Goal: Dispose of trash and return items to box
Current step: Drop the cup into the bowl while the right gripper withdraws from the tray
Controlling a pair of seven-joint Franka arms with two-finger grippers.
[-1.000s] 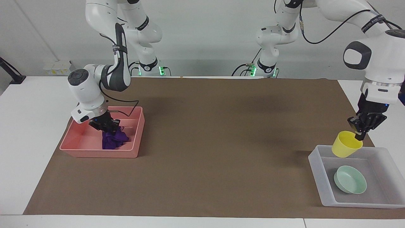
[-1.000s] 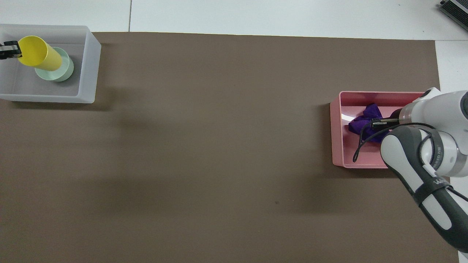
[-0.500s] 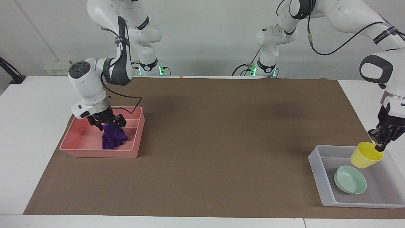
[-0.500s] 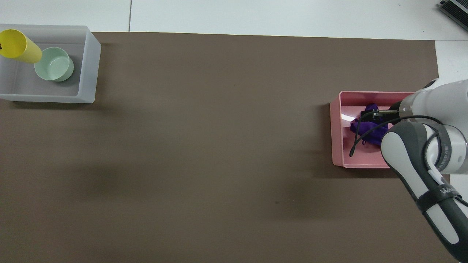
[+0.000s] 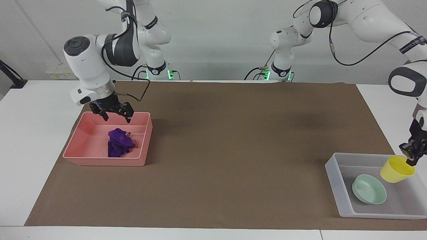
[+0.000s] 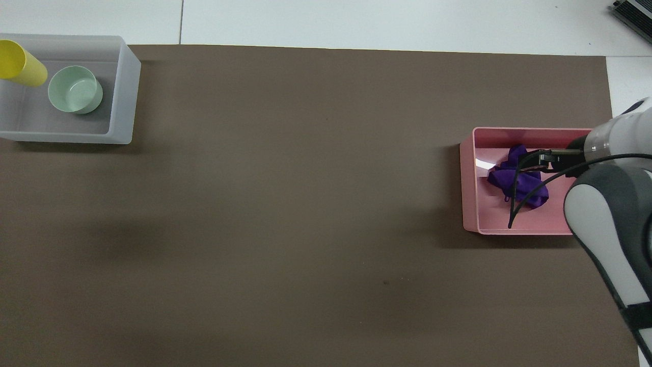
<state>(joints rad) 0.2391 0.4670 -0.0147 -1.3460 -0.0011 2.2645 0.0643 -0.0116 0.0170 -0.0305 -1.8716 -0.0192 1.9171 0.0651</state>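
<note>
Mostly brown mat (image 5: 233, 140) (white table (image 5: 30, 140)), seemingly bare wall (image 5: 217, 40)

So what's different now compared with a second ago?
The right gripper on the pink tray's side... no: the right gripper let go of the purple cloth and rose above the pink tray, jaws open. The left gripper, shut on the yellow cup, carried it lower and toward the table's end over the clear box. The cloth, the green bowl and both trays stayed put.
</note>
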